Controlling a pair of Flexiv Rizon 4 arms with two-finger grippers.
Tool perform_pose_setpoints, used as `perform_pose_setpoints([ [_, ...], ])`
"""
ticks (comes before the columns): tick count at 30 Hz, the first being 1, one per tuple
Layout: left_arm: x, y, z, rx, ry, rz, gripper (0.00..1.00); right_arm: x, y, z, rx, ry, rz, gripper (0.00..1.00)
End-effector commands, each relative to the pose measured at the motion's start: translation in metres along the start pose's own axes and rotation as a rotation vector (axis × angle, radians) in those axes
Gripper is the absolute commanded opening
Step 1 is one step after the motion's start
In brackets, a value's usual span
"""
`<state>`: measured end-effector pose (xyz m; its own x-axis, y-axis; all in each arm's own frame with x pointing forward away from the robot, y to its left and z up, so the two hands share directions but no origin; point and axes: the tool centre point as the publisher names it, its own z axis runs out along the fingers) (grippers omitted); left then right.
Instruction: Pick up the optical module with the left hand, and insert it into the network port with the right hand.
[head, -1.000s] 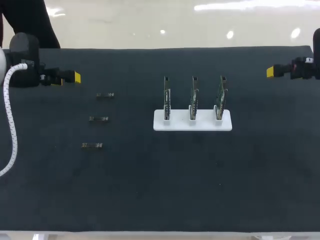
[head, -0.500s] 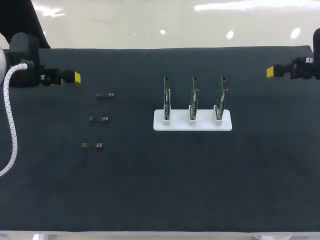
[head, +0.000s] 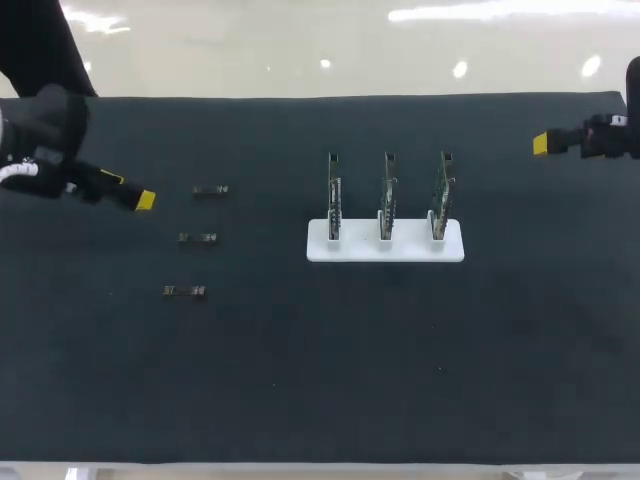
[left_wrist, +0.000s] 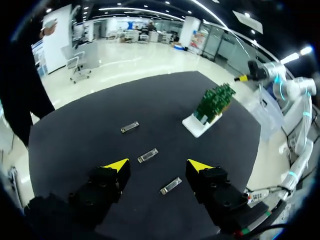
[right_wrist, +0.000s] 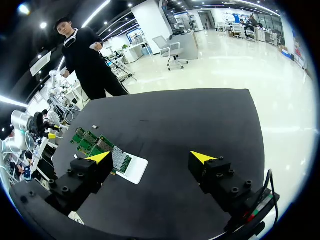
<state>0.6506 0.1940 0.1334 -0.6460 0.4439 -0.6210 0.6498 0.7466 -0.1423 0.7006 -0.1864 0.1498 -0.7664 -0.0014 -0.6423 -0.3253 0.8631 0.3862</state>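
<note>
Motion begins: your left gripper (head: 145, 200), fingers spread and empty, has dipped toward the three optical modules (head: 197, 238) near the table's (head: 320, 380) left edge. Your right gripper (head: 541, 144), likewise spread, waits at the far-right corner.

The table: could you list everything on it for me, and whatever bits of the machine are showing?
black table: one, matt black, fills the head view.
small silvery metal optical modules: three, lying flat in a column on the table's left side, apart from each other.
white block stand: one, white, near the table's middle.
green circuit boards: three, standing upright side by side in the stand.
left arm's yellow-tipped fingers: two, open, empty, over the table's left side beside the farthest module.
right arm's yellow-tipped fingers: two, open, empty, at the table's far right edge.
</note>
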Motion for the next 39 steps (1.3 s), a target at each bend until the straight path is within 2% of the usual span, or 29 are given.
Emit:
perform_pose_setpoints([
  [1,-0.002,0.002,-0.002,0.004,0.084,0.084,1.00,0.000,0.001,0.000,0.006,-0.001,0.001,1.00],
  [8,0.001,-0.002,0.002,0.016,0.168,0.167,1.00,0.000,0.001,0.000,0.006,-0.001,0.001,1.00],
  [9,0.001,-0.003,0.003,0.017,0.171,0.171,1.00,0.001,0.003,0.000,-0.027,0.017,-0.030,1.00],
  [13,-0.001,-0.006,0.005,0.021,0.203,0.182,1.00,-0.005,0.015,0.001,-0.069,0.025,-0.246,1.00],
  [22,-0.002,-0.007,0.002,0.035,0.238,0.206,1.00,-0.016,0.040,0.006,-0.120,0.060,-0.592,1.00],
  [28,-0.001,-0.007,-0.002,0.033,0.230,0.208,1.00,-0.027,0.057,0.012,-0.209,0.115,-0.696,1.00],
  [33,0.000,-0.007,-0.006,0.029,0.229,0.208,1.00,-0.033,0.082,0.017,-0.240,0.163,-0.786,1.00],
  [39,0.004,-0.008,-0.013,0.025,0.220,0.211,1.00,-0.034,0.107,0.027,-0.348,0.225,-0.866,1.00],
])
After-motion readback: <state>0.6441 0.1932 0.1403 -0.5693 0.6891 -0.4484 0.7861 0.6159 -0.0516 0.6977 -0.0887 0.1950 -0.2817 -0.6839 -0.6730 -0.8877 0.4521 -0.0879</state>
